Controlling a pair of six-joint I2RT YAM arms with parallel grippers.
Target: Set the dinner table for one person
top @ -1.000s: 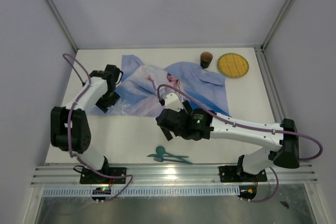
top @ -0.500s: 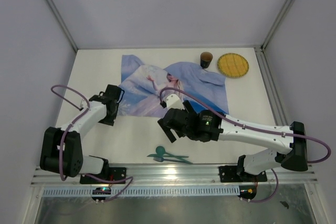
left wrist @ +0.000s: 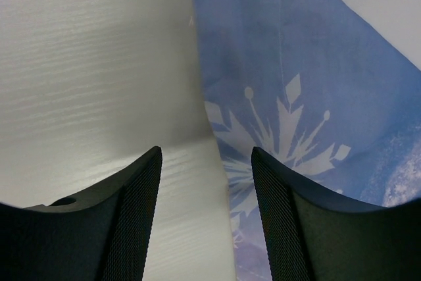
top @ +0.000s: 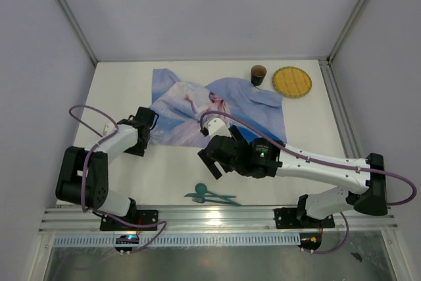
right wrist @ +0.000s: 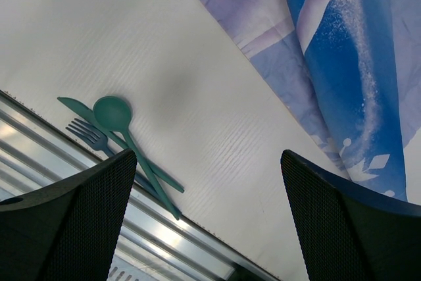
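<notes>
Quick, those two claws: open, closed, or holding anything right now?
Left gripper: open, holding nothing, above the edge of the blue cloth.
Right gripper: open wide, holding nothing.

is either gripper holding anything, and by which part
Nothing is held: the left gripper hangs open over the blue cloth at its edge, and the right gripper is open and empty.

The cloth [left wrist: 296,97] lies just before my left gripper [left wrist: 207,156]. Cutlery [right wrist: 113,114] lies near my right gripper [right wrist: 207,162]; cup [top: 258,74] beside plate [top: 292,81], well beyond.
</notes>
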